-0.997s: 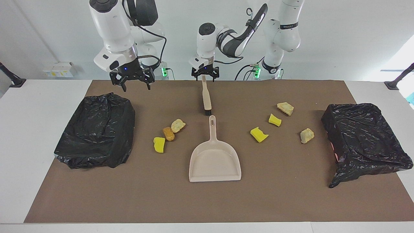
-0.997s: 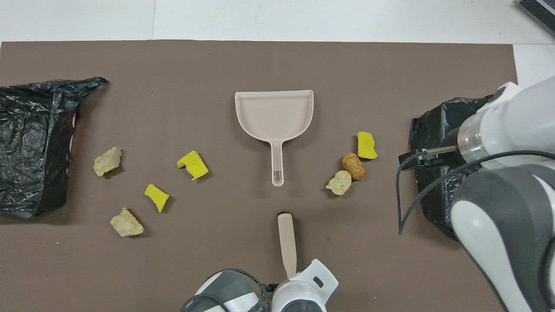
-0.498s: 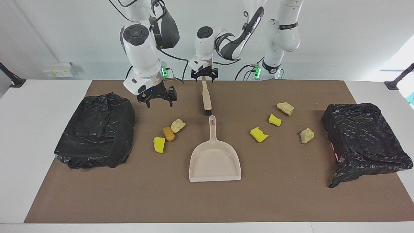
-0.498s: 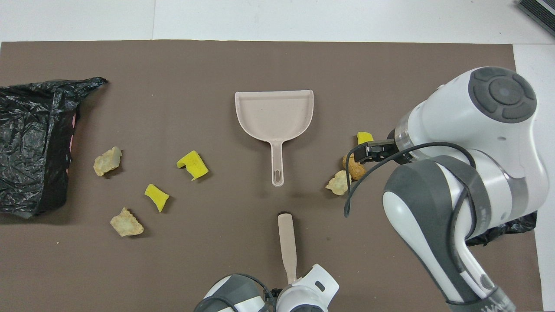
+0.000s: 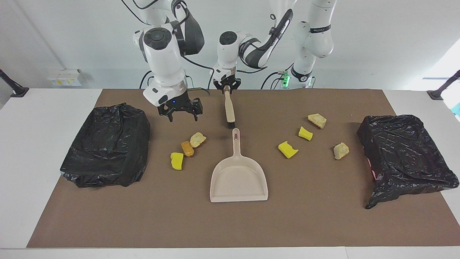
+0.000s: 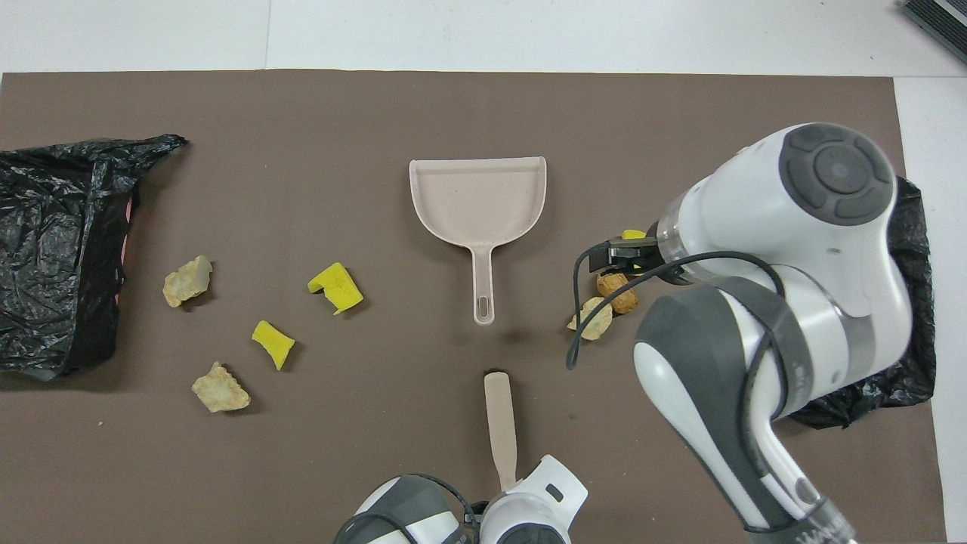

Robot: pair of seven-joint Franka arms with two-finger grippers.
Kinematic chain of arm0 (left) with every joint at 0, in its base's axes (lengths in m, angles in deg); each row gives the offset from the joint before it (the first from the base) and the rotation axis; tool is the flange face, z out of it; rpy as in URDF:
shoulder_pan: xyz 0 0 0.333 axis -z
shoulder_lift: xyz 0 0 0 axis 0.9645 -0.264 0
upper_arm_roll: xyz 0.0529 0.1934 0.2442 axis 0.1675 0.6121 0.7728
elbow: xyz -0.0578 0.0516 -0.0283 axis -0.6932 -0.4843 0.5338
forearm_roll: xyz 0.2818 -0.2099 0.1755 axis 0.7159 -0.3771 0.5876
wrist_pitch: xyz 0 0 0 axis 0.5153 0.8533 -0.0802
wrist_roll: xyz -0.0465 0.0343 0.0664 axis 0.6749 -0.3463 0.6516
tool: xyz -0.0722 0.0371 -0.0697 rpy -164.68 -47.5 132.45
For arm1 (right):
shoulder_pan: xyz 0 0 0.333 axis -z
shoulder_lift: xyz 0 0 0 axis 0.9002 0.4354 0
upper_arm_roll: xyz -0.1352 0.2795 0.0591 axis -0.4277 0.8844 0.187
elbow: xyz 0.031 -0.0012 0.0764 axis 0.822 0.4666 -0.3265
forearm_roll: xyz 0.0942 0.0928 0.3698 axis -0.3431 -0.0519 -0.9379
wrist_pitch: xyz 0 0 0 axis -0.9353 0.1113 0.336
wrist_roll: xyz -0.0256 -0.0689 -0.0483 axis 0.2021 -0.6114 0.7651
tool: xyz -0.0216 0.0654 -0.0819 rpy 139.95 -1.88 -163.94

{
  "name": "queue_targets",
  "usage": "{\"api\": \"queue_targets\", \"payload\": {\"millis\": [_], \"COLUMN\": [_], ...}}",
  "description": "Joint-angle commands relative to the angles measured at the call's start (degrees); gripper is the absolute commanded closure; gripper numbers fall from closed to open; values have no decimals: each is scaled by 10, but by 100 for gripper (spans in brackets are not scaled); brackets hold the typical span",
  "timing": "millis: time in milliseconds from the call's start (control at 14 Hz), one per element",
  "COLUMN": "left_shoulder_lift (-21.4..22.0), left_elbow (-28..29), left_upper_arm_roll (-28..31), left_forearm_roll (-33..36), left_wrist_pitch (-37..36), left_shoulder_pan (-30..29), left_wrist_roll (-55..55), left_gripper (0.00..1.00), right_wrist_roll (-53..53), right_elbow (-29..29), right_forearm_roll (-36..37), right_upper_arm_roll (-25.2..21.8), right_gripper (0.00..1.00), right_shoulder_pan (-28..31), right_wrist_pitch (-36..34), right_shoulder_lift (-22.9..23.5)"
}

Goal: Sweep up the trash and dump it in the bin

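- The right gripper (image 5: 181, 111) has swung away from its bin bag (image 5: 107, 144) to hang wide-jawed over the mat near three trash pieces (image 5: 187, 148); the dustpan (image 5: 238, 176) lies untouched.
- The left gripper (image 5: 226, 86) is closing on the brush (image 5: 229, 109) handle; sweeping can start once it is clamped.

Under the open fingers (image 5: 170, 116) of the right gripper (image 5: 182, 116) lies bare brown mat (image 5: 230, 223); lower down sit an orange-brown chunk (image 5: 187, 148), a pale crumbly chunk (image 5: 198, 139), and a yellow sponge bit (image 5: 176, 160). The crumpled black bin bag (image 5: 107, 144) stands beside them.
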Motion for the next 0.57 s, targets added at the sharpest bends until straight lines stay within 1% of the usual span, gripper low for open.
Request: {"api": "queue_targets", "payload": {"millis": [0,142,214,356,427,498], "left_shoulder_lift": [12,32,37,38,39,40], "left_elbow": [2,1,-3,-5,-6,-12], "left_upper_arm_roll": [8,13,13,13,14,14], "left_forearm_roll": [-9,-1,14,41,60,66], "left_wrist_pitch": [-34,-86,-111,-127,-129,-136], "left_shoulder_pan": [-17,-56,-80,-126,-134,-157], "left_wrist_roll": [-3,-24,-60,-93,-103,-105], "left_gripper": [100,100,100,100,100,100], "right_wrist_roll": [-21,-27,-32,-41,-50,-60], "right_elbow": [-27,-31,-33,-70,-83,-95], "right_forearm_roll": [-17,-52,-57,-61,-60,-58], "right_upper_arm_roll": [1,2,2,2,2,12], "right_gripper": [0,0,0,0,0,0], "right_shoulder_pan": [-14,-24,-39,-52,-55,-60], "right_wrist_pitch": [33,65,78,78,78,82], "right_shoulder_lift": [40,65,79,107,127,151]}}
